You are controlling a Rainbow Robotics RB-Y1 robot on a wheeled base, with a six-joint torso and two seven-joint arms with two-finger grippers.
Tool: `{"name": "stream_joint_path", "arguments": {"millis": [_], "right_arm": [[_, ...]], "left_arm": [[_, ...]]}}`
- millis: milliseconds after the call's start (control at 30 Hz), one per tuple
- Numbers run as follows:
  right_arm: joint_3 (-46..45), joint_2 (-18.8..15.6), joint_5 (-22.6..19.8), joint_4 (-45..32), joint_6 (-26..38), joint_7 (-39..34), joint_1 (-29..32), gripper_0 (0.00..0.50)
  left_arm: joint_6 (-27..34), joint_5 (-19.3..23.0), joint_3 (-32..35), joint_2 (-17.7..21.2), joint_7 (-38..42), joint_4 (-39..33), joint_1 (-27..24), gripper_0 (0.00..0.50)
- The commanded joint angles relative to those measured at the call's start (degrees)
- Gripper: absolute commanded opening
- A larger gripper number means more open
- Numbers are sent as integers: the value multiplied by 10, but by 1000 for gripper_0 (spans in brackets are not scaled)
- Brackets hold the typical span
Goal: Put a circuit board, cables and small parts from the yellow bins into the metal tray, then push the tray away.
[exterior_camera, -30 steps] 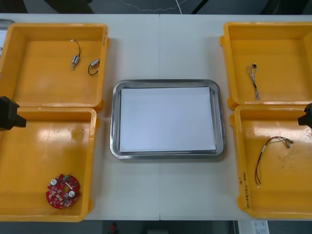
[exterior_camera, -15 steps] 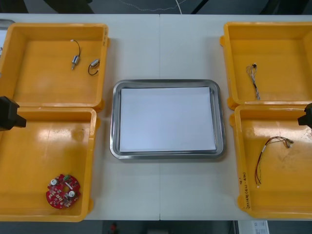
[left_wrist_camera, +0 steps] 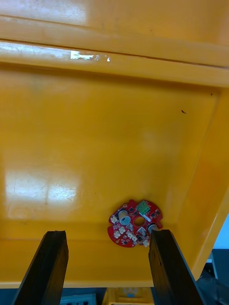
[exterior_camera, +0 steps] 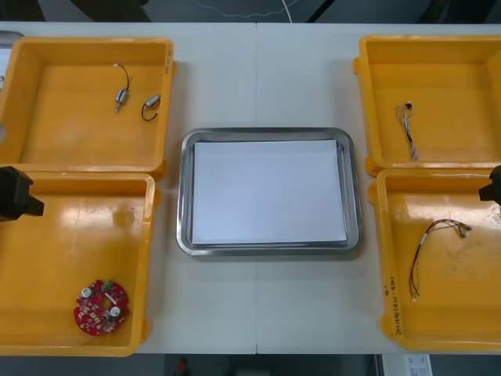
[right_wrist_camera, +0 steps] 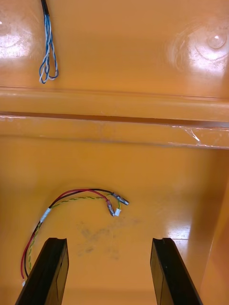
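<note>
Pale table (exterior_camera: 258,78), a straight seam (exterior_camera: 257,313) down its middle.

Light grey table (exterior_camera: 258,78) spans the frame. One straight seam (exterior_camera: 257,94) runs from top to bottom through its centre. Dark floor (exterior_camera: 352,9) shows along the upper edge and in a narrow strip along the lower edge.
</note>
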Motion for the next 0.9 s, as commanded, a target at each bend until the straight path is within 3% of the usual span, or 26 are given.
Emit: {"name": "stream_joint_path", "arguments": {"millis": [33, 300, 500, 767, 900], "right_arm": [[7, -18, -1, -7, 2, -26, -9, 500], [-6, 13, 17, -8, 2, -41, -7, 500], [-8, 29, 22, -28, 2, -55, 6, 500], [-5, 49, 22, -95, 2, -76, 52, 500], [0, 64, 17, -126, 2, -127, 72, 500]], "left_arm": [[4, 15, 7, 24, -126, -10, 26, 500], [-21, 30, 0, 57, -242, -23, 77, 500], [-48, 29, -19, 77, -285, -41, 100, 500], [-158, -11, -73, 115, -330, -85, 157, 500], [-215, -27, -101, 136, -332, -93, 183, 500]]}}
